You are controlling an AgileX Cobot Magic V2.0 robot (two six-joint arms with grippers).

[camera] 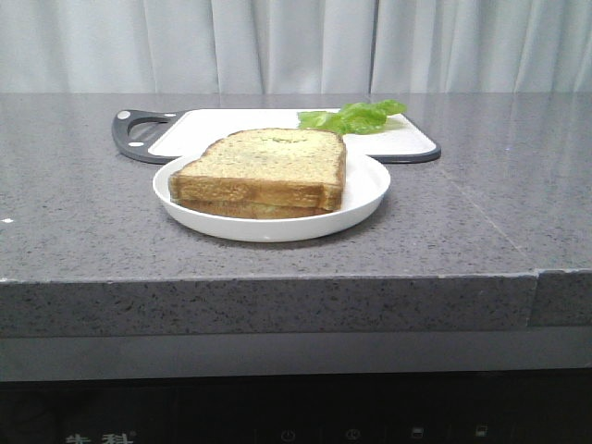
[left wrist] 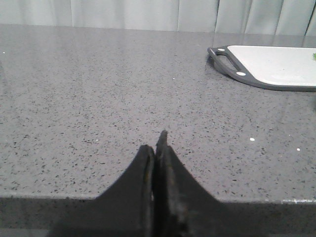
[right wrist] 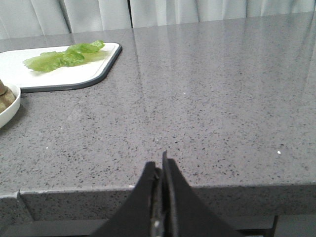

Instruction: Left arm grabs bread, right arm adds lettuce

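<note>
The bread (camera: 268,165) is the top slice of a two-slice stack on a white plate (camera: 363,196) in the middle of the counter. The lettuce (camera: 354,117) lies on a white cutting board (camera: 213,127) behind the plate; it also shows in the right wrist view (right wrist: 61,56). Neither arm appears in the front view. My left gripper (left wrist: 156,143) is shut and empty over the counter's front edge, left of the board (left wrist: 276,66). My right gripper (right wrist: 159,163) is shut and empty at the front edge, right of the board (right wrist: 94,66) and the plate (right wrist: 11,106).
The cutting board has a dark rim and a handle (camera: 134,132) on its left end. The grey stone counter (camera: 481,185) has a seam in its front edge at the right (camera: 536,296). A pale curtain (camera: 296,42) hangs behind.
</note>
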